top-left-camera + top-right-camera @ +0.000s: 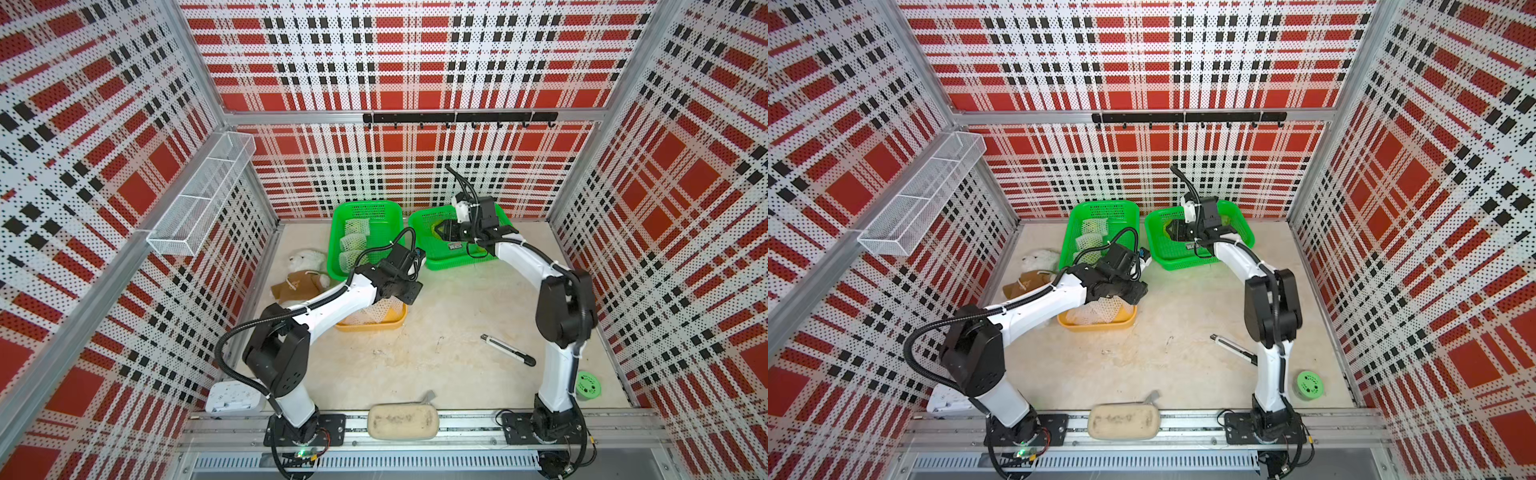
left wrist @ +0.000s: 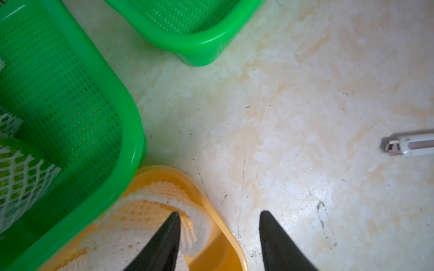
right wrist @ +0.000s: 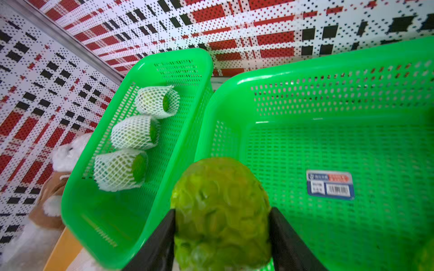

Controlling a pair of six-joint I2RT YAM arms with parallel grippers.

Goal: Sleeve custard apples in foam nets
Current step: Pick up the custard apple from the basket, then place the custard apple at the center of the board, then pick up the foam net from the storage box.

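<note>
While the right gripper clamps a bumpy custard apple, the left gripper (ajar) seemingly straddles a meshed foam net.

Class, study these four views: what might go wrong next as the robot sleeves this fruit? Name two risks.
1. The left end effector straddles the foam net wall and the yellow tray rim; closing may pinch both and lift the tray.
2. The custard apple sticks out past the right end effector fingertips; the bumpy fruit may slip and drop into the green basket.
</note>
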